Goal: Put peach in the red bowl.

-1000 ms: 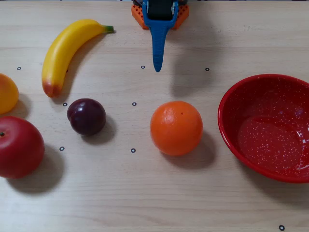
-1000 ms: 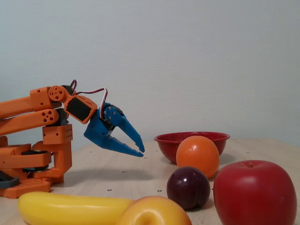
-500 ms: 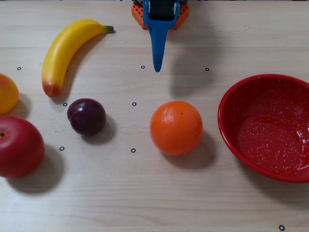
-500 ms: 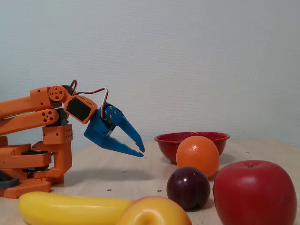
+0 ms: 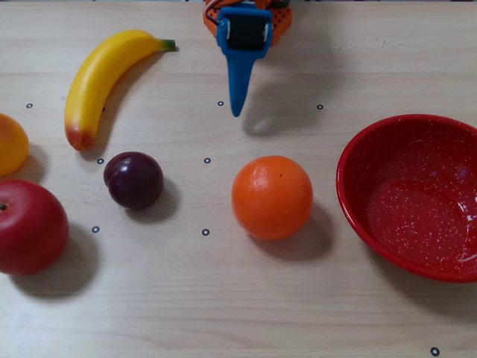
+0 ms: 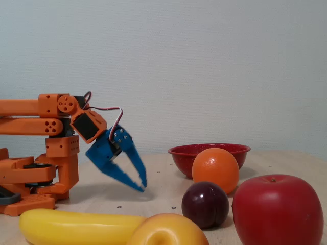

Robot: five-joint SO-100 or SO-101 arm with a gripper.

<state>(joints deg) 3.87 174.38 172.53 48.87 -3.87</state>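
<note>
Blue plastic gripper point(image 6: 139, 185): your two fingers are slightly spread, empty, tips pointing down just above the pale wooden table point(image 5: 238, 313).
Peach: the small yellow-orange peach point(image 5: 10, 143) sits at the far left in the top-down fixed view, cut by the frame edge.
Red bowl: the glossy speckled red bowl point(image 5: 358, 198) lies at the far right in that view, empty.
Mix-up risk: the dimpled orange ball point(image 5: 271, 197) sits nearest ahead of the fingers; you could grab it by mistake.
Knock risk: a low sweep towards the peach could nudge the yellow banana point(image 5: 97, 74) or the dark purple plum point(image 5: 133, 179).
Edge risk: the big red apple point(image 5: 28, 226) crowds the peach.
Open room: bare table around the fingertips; carry high over the ball.
</note>
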